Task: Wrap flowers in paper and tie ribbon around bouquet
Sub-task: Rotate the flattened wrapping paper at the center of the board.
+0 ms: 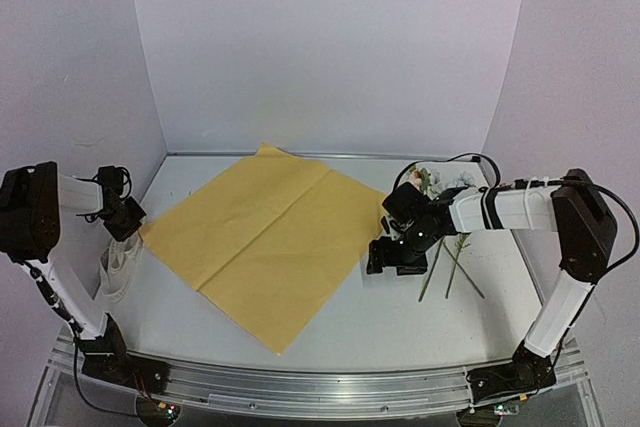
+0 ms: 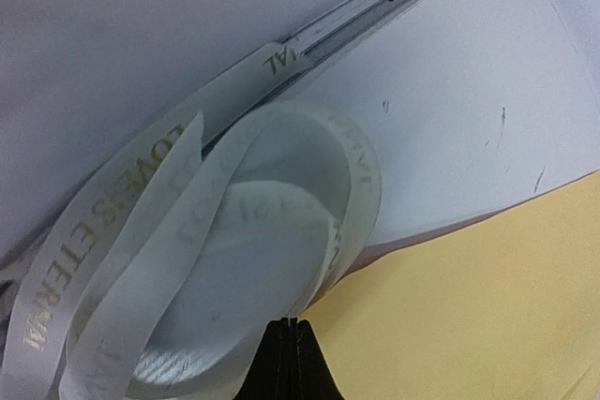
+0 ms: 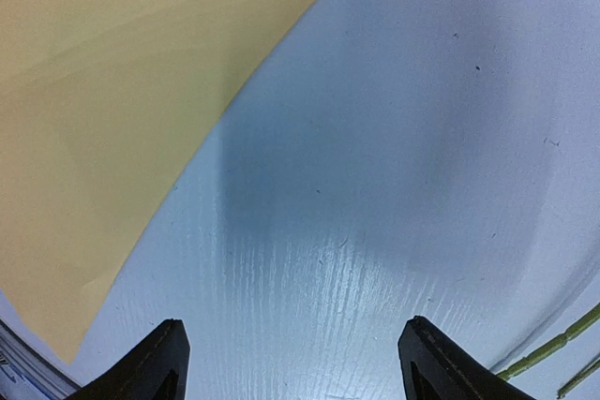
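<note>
The paper (image 1: 270, 242) lies flat in the middle of the table, yellow face up. At its left corner the white ribbon (image 1: 118, 269) hangs in loose loops under my left gripper (image 1: 123, 235). In the left wrist view the ribbon (image 2: 216, 259), printed with gold letters, curls right down to the tips of the left gripper (image 2: 291, 323), which is shut on it beside the paper (image 2: 487, 306). The flowers (image 1: 432, 183) lie at the right with stems (image 1: 450, 265) pointing toward me. My right gripper (image 1: 395, 257) hovers open over bare table between paper and stems. The right gripper (image 3: 295, 323) holds nothing.
White walls close in the table (image 1: 400, 327) at the back and both sides. A metal rail (image 1: 320, 392) runs along the near edge. The right wrist view shows the paper's edge (image 3: 103, 91) at upper left and two green stems (image 3: 553, 348) at lower right.
</note>
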`<state>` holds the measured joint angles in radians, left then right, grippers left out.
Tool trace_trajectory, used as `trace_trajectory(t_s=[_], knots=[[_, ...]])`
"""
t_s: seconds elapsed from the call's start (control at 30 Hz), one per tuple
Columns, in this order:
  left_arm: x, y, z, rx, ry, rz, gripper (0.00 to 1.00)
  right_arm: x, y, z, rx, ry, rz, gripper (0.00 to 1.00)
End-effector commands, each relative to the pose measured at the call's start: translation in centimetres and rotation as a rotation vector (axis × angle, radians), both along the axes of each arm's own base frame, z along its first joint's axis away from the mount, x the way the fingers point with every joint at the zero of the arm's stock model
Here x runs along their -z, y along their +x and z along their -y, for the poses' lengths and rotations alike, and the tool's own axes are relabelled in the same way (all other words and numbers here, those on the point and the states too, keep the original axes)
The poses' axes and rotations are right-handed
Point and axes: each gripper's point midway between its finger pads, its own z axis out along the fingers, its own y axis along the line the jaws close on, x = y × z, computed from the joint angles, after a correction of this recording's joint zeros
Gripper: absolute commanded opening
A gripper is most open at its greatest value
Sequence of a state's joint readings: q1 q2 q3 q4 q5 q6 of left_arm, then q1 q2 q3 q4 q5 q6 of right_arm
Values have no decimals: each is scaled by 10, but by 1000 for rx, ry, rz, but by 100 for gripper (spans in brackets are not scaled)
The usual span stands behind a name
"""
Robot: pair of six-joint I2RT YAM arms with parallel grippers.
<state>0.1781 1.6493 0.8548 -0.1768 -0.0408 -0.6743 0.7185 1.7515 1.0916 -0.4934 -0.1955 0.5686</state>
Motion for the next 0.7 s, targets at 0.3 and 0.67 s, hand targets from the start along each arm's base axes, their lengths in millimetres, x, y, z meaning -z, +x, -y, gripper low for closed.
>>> trace_trajectory(t_s=[0.3,0.67], knots=[[-85,38,34,196,154,100,88,-33,3,10,31,-15,76,84],[-88,74,224,615,131,174,96,-65,13,29,92,4,139,94]])
